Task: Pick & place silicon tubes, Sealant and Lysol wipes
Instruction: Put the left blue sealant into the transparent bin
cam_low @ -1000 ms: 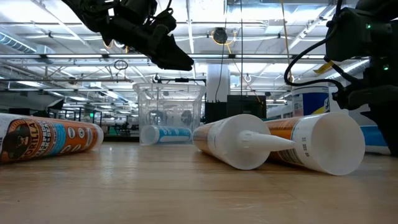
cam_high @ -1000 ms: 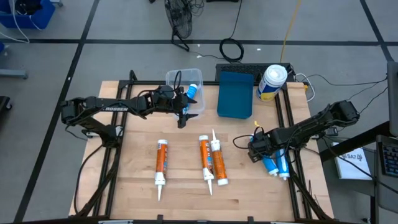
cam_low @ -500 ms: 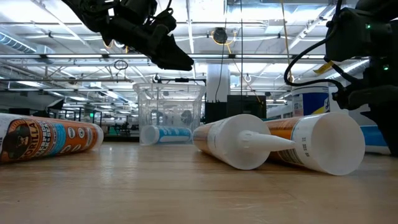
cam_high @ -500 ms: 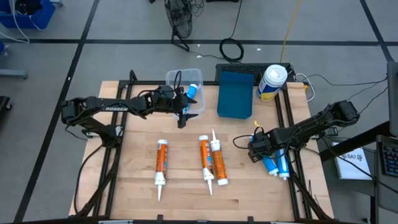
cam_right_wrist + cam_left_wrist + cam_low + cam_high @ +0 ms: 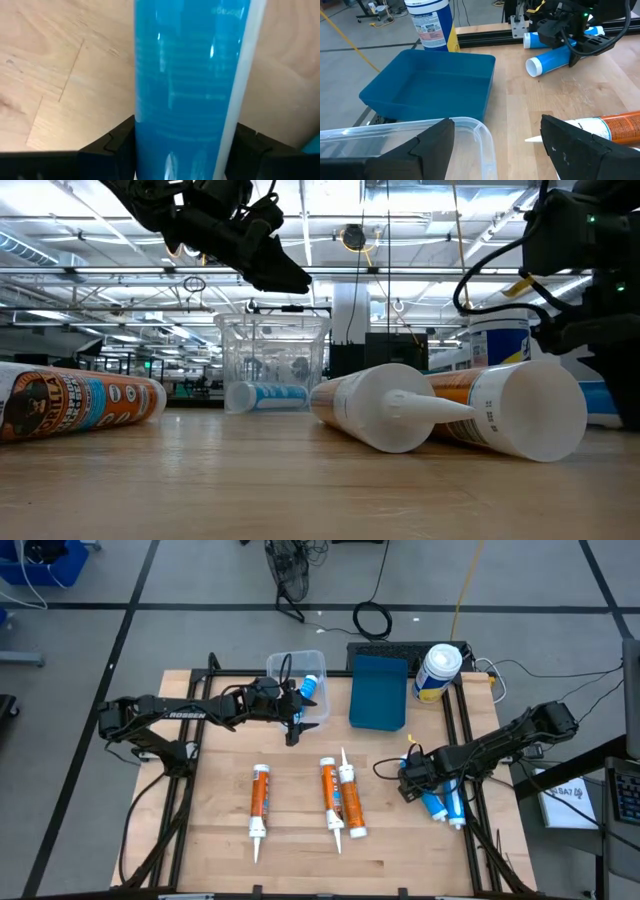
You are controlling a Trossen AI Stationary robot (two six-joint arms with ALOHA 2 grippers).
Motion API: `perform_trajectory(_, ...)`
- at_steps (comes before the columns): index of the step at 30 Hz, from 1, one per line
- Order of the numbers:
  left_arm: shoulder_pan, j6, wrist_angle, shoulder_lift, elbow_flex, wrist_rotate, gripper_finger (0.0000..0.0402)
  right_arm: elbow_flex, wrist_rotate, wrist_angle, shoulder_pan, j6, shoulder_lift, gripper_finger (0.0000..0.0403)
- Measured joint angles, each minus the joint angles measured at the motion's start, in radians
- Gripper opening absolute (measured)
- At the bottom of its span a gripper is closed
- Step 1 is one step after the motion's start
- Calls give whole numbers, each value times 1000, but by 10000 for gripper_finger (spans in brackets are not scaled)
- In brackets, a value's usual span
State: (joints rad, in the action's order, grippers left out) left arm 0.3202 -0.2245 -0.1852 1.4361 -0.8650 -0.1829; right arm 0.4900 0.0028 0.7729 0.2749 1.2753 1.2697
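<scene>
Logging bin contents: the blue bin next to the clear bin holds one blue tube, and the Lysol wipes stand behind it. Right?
Not quite. The blue bin is empty, as the left wrist view shows; the one blue tube lies in the clear bin. The Lysol wipes do stand behind the blue bin.

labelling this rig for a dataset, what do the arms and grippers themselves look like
Both arms are black, built of slim jointed links. The left arm carries white lettering on its long link. The right arm has black cables looping along it. The left gripper ends in two wedge-shaped matte black fingers; the right gripper has the same dark fingers.
</scene>
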Motion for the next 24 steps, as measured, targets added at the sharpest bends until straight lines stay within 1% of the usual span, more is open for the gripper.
perform_trajectory(12,0,0,0,0,0,0,294,1,83,-44,0,-65,-49,205)
perform_trajectory(24,0,0,0,0,0,0,294,-2,195,-216,0,-245,-104,205)
